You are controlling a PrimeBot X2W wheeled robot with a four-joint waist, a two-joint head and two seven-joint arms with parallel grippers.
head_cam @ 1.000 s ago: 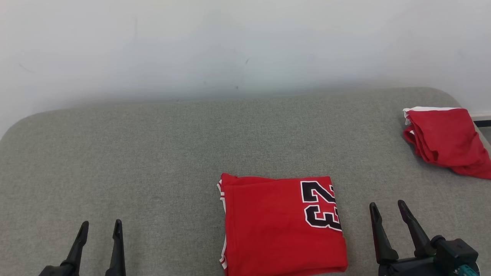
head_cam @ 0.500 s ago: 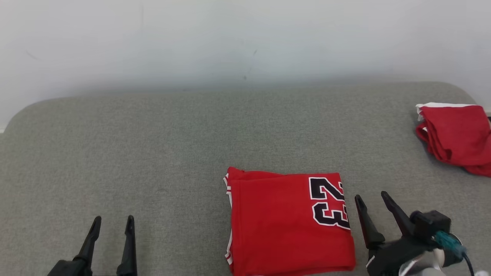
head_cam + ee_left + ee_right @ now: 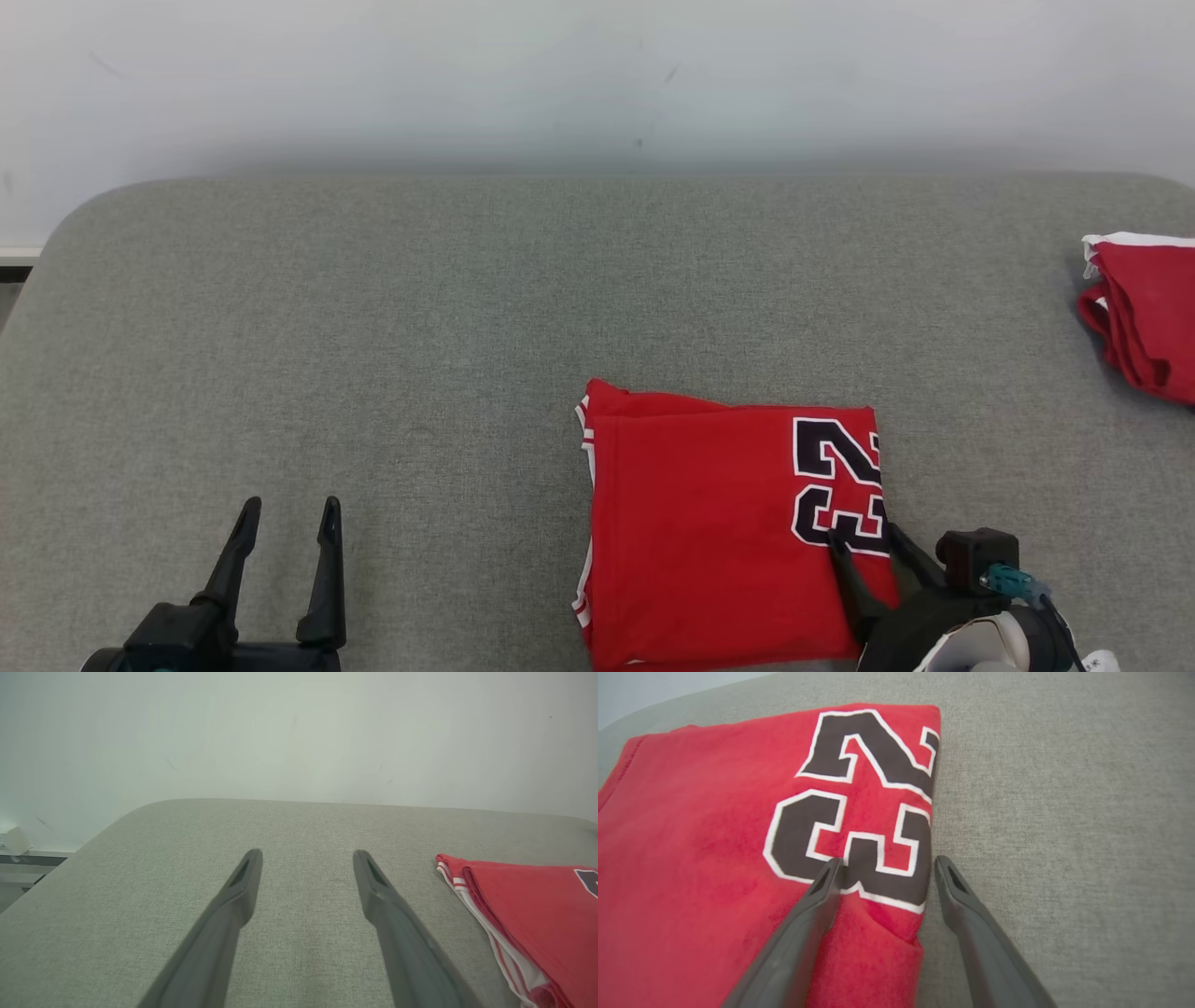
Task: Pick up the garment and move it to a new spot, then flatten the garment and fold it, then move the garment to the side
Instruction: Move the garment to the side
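Observation:
A red garment (image 3: 709, 523) with a black and white number lies folded into a neat rectangle on the grey cushion (image 3: 420, 327). My right gripper (image 3: 864, 537) is open at the garment's right edge. In the right wrist view one finger stands over the red cloth (image 3: 714, 835) by the number, the other over the grey fabric just past the edge, so the right gripper (image 3: 887, 862) straddles that edge. My left gripper (image 3: 288, 509) is open at the lower left, well apart from the garment. In the left wrist view the left gripper (image 3: 306, 853) points across bare cushion, with the garment's striped edge (image 3: 514, 924) to its right.
A second red garment (image 3: 1144, 313) with a white edge lies bunched at the cushion's far right. A pale wall (image 3: 597, 84) backs the cushion. The cushion's rounded left corner (image 3: 84, 215) drops off to a lower surface.
The head camera has shifted, so the whole picture has moved. My right gripper has come in from beside the garment to its right edge and tipped lower. The left gripper stays open and still.

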